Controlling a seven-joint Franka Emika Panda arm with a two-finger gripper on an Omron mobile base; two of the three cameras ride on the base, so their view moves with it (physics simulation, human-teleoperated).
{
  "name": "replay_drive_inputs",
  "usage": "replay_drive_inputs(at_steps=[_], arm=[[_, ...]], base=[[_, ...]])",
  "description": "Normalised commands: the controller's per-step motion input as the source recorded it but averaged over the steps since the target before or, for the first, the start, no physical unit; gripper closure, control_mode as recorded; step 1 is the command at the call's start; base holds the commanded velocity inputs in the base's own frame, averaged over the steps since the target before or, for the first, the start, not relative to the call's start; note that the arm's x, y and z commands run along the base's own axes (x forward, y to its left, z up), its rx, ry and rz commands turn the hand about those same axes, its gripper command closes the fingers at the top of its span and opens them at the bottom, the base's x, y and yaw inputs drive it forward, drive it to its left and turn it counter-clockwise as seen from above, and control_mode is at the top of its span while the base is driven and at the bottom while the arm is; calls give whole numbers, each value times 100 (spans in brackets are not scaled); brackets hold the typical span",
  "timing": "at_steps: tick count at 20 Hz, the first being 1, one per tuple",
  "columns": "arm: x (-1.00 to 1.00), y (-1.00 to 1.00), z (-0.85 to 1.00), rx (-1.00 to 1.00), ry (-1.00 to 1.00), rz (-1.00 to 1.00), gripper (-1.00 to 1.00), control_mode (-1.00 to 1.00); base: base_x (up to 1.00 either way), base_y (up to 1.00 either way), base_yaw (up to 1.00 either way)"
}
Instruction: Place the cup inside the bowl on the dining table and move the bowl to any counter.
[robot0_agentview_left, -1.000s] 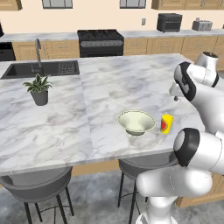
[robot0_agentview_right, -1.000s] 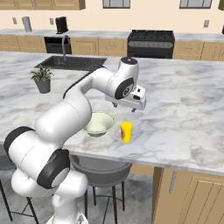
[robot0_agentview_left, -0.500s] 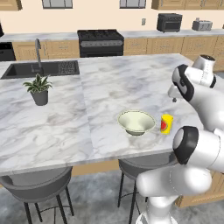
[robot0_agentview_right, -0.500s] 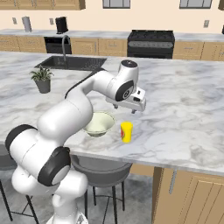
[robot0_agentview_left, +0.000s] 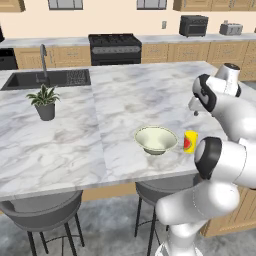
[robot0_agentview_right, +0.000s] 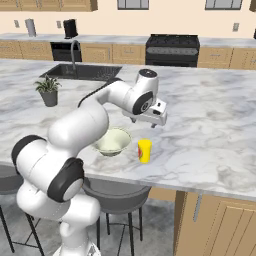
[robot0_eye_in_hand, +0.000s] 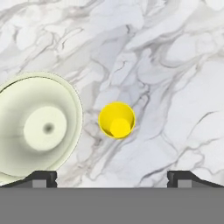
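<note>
The small yellow cup (robot0_agentview_left: 190, 141) with a red patch stands upright on the marble dining table (robot0_agentview_left: 100, 150), just right of the pale cream-green bowl (robot0_agentview_left: 156, 139), close to it but apart. My gripper (robot0_agentview_right: 153, 125) hangs above the cup, open and holding nothing. In the hand view I look straight down into the cup (robot0_eye_in_hand: 117, 120), which lies about midway between the spread fingertips (robot0_eye_in_hand: 41, 178). The bowl (robot0_eye_in_hand: 37, 127) lies to its left there. From the right base view the cup (robot0_agentview_right: 144, 150) sits near the table's front edge beside the bowl (robot0_agentview_right: 112, 141).
A potted plant (robot0_agentview_left: 45, 102) stands at the table's left, near the sink (robot0_agentview_left: 47, 79) with its faucet. Grey stools (robot0_agentview_left: 40, 210) are tucked under the front edge. Wall counters (robot0_agentview_left: 210, 37) with a stove (robot0_agentview_left: 115, 47) and appliances run along the back.
The hand has shifted only slightly above the cup. Its jaws stay open, and the cup and bowl have not moved.
</note>
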Motion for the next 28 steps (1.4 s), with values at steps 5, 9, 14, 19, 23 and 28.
replay_drive_inputs(at_steps=[5,9,14,19,23,28], arm=[[1,-10,-16,0,0,0,-100,-100],[12,-11,-18,0,0,0,-100,-100],[7,-7,-11,0,0,0,-100,-100],[18,-2,-12,0,0,0,-100,-100],[8,-7,-9,0,0,0,-100,-100],[4,-14,-15,0,0,0,-100,-100]], base=[[0,0,0],[0,0,0],[0,0,0],[0,0,0],[0,0,0],[0,0,0]])
